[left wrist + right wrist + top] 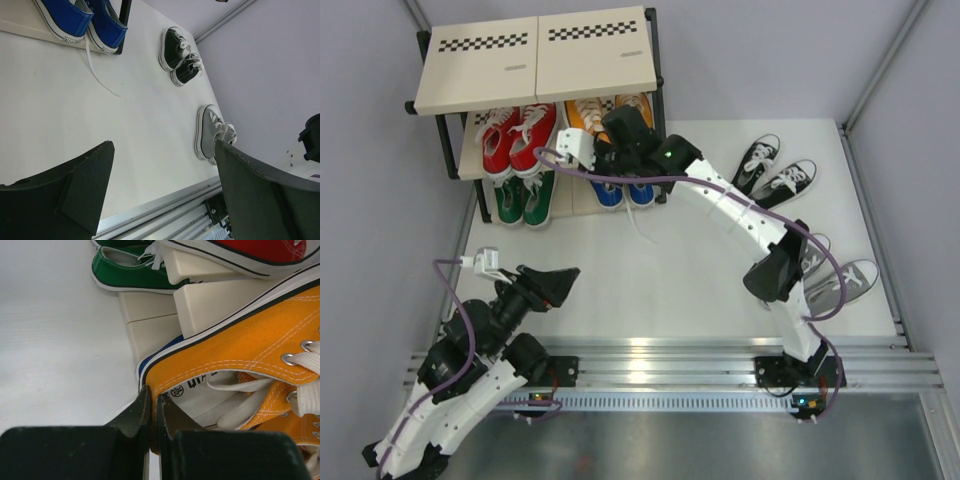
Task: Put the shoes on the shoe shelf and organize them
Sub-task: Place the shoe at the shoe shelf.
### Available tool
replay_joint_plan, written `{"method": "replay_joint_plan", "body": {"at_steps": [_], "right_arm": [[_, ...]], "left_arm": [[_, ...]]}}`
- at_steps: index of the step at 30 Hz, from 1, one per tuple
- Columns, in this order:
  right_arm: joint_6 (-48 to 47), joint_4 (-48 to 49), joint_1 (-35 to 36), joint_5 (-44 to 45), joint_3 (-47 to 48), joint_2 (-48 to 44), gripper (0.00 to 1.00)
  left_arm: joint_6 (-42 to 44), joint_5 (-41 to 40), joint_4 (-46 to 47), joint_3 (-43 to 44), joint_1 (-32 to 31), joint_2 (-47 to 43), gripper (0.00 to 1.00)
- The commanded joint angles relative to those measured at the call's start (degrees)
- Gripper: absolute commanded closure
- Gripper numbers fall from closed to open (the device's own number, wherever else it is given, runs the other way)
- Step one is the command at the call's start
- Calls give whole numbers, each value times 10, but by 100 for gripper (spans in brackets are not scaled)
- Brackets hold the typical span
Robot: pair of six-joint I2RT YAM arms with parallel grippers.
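The shoe shelf (535,60) stands at the far left. Red shoes (515,135) and orange shoes (585,110) sit on its middle tier, green shoes (525,200) and blue shoes (620,192) on the lowest. My right gripper (154,396) is shut on the heel wall of an orange shoe (240,350) at the shelf, one finger inside and one outside. Black shoes (775,170) and grey shoes (840,278) lie on the table at the right. Near the front left, my left gripper (162,146) hangs open over bare table, holding nothing.
A loose white lace (100,75) trails from the blue shoes (80,20) onto the table. The right arm (740,215) stretches diagonally across the middle. A metal rail (660,365) runs along the near edge, and grey walls close in both sides.
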Motion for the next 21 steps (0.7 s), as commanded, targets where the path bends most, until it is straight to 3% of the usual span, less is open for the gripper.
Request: {"method": "replay_joint_plan", "body": {"at_steps": [1,11,21], "right_arm": [[-38,103,0,30,48,-10,100],[-33,130,-13,44,48,3,100],[-35,140,-16,59,42,8,91]], "left_arm": [[-9,9,5,-7,2,-7,13],[-10,7,6,-4,2,-7,13],[-20,23,6,-1,2,-7,13]]}}
